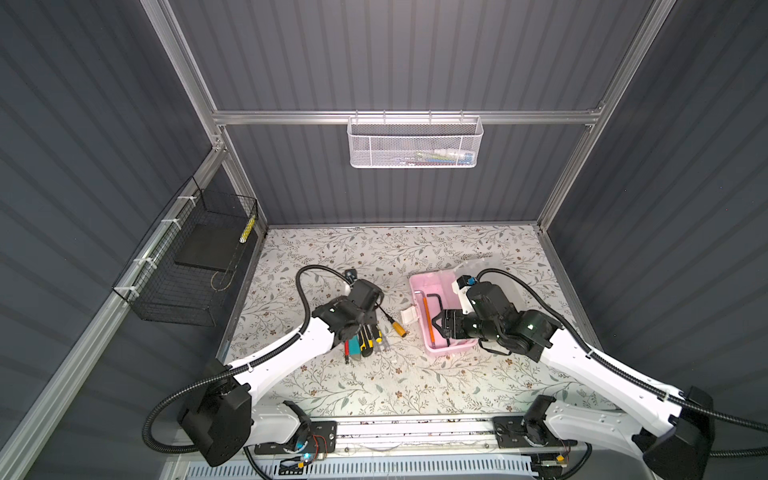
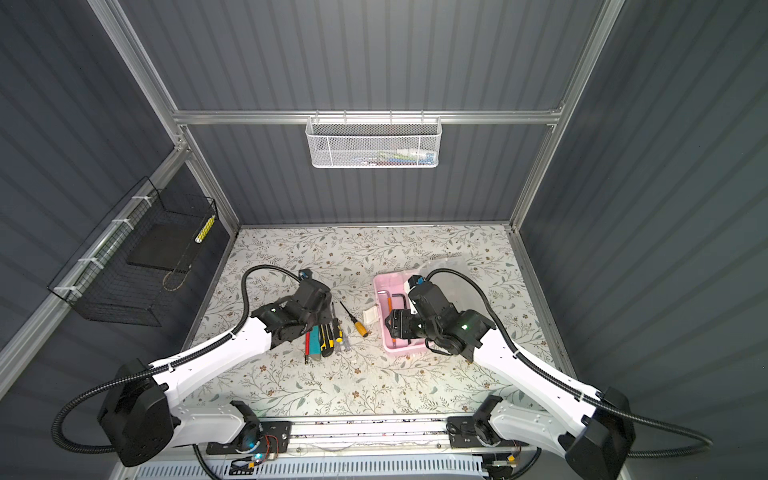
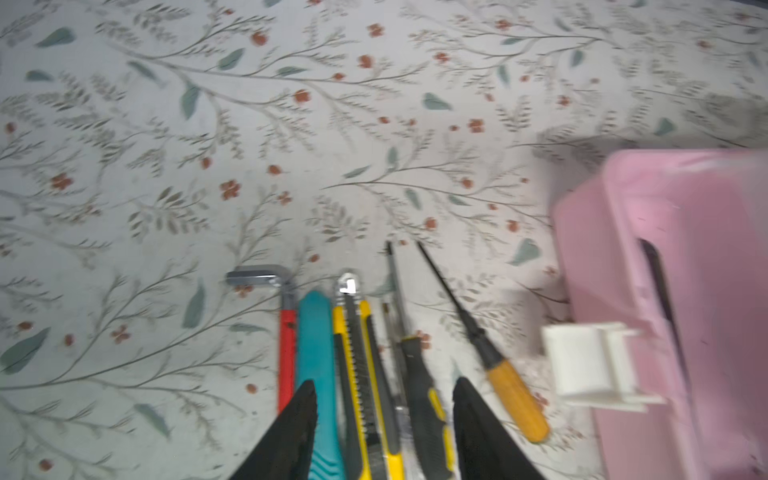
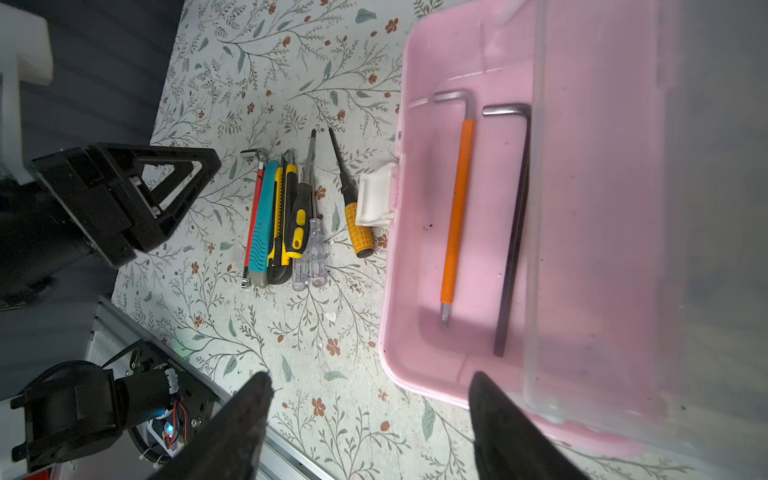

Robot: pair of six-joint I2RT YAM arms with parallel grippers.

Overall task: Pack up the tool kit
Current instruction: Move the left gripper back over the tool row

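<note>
The pink case [image 1: 432,286] stands open on the floral table [image 1: 374,390], right of centre in both top views. Its frosted clear lid [image 4: 623,208] is swung back on the far right side, and its white latch [image 1: 409,314] projects from the left wall. Two tools lie side by side on the case floor: an orange-sleeved hex key [image 4: 457,208] and a black hex key [image 4: 515,232]. The other tools lie in a close parallel row on the table, left of the case: red-sleeved hex key [image 3: 286,353], teal utility knife [image 3: 316,353], yellow-and-black utility knife [image 3: 357,365], black-and-yellow screwdriver [image 3: 419,374] and clear-handled screwdrivers [image 4: 311,257]. An orange-handled screwdriver [image 3: 515,399] lies angled, slightly apart from the row, with its handle just beside the latch. The left gripper [image 3: 384,399] has its jaws open and is in the air well above the row, not touching the tools. The right gripper [image 4: 370,382] has its jaws spread wide and empty, positioned at the near end of the case
</note>
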